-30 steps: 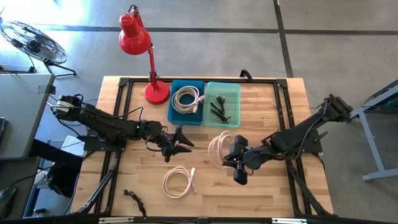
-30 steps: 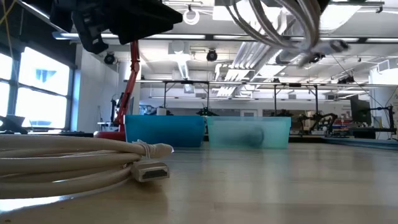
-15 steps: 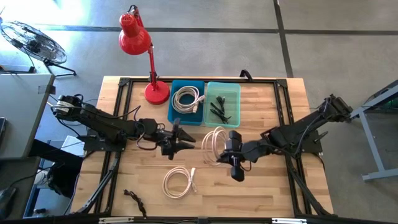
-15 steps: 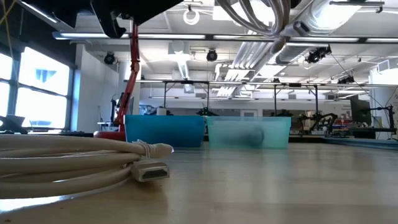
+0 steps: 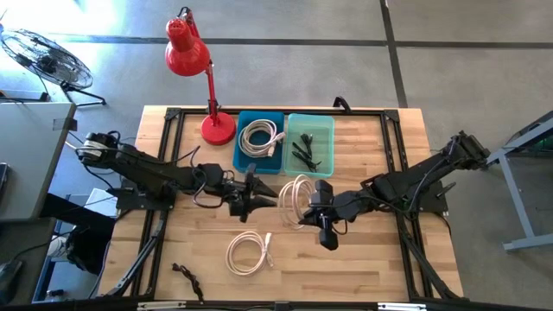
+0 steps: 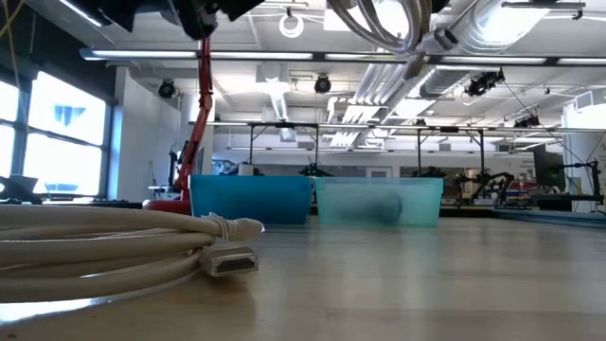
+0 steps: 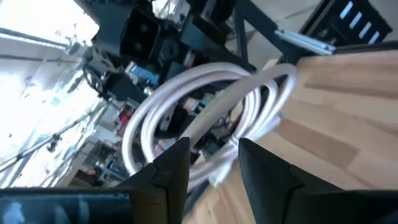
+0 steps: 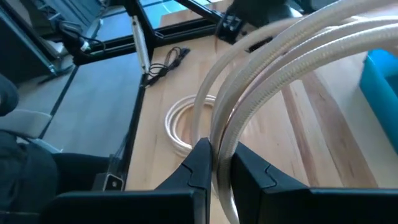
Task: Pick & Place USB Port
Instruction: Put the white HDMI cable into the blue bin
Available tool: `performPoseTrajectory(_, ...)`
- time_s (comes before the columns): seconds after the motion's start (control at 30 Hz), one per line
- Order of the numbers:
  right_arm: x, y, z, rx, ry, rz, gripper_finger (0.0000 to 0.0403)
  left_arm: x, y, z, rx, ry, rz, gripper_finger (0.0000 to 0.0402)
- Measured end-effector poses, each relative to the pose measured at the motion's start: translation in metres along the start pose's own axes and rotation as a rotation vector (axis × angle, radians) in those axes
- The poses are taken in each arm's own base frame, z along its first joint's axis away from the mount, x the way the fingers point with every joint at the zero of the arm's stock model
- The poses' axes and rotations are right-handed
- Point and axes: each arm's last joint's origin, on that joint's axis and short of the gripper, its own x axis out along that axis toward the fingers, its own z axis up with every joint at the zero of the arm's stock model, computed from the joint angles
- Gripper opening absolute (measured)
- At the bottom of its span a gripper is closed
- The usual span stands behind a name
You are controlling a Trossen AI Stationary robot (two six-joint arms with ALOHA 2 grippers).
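A white coiled USB cable (image 5: 297,199) hangs lifted over the table's middle, held by my right gripper (image 5: 313,207), which is shut on it. In the low view the coil (image 6: 379,21) shows at the top, with a plug end (image 6: 417,62) dangling. My left gripper (image 5: 263,191) is open and points toward the table's right. In the left wrist view its fingers stand just before the coil's strands (image 7: 214,158); whether they touch, I cannot tell. A second white coil (image 5: 249,253) lies flat on the table near the front. My right gripper pinches several strands of the coil's rim (image 8: 225,140) together between its two fingers (image 8: 200,163). It comes slanting down from the table's right side, fingers across the strands. The coil is lifted clear of the table and stands out beyond the fingertips toward the left gripper.
A blue bin (image 5: 278,166) with a white cable and a teal bin (image 5: 329,125) with black cables stand at the far middle. A red lamp (image 5: 218,128) is left of them. A black cable (image 5: 187,277) lies near the front left corner.
My right gripper has carried the coil toward the table's left and slightly toward the far edge. My left gripper has moved right toward the coil, until its open fingers are just before the strands. The coil on the table has not moved.
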Motion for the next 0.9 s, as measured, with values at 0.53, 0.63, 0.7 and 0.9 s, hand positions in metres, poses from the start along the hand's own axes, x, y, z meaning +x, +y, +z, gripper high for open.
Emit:
performPoseTrajectory(0.53,-0.001,0.006,-0.002,-0.011,0.009,0.035,0.0026,0.035,0.004,0.001,0.0,0.01,0.004,0.0136)
performPoseTrajectory(0.63,-0.002,0.006,-0.003,-0.014,0.015,0.035,0.0026,0.034,0.006,0.002,0.0,0.007,0.023,0.0136)
performPoseTrajectory(0.7,-0.002,0.006,-0.003,-0.015,0.019,0.034,0.0026,0.034,0.006,0.001,0.0,0.031,0.036,0.0136)
performPoseTrajectory(0.9,-0.002,0.008,-0.005,-0.018,0.024,0.033,0.0026,0.034,0.007,0.0,0.0,0.097,0.086,0.0136)
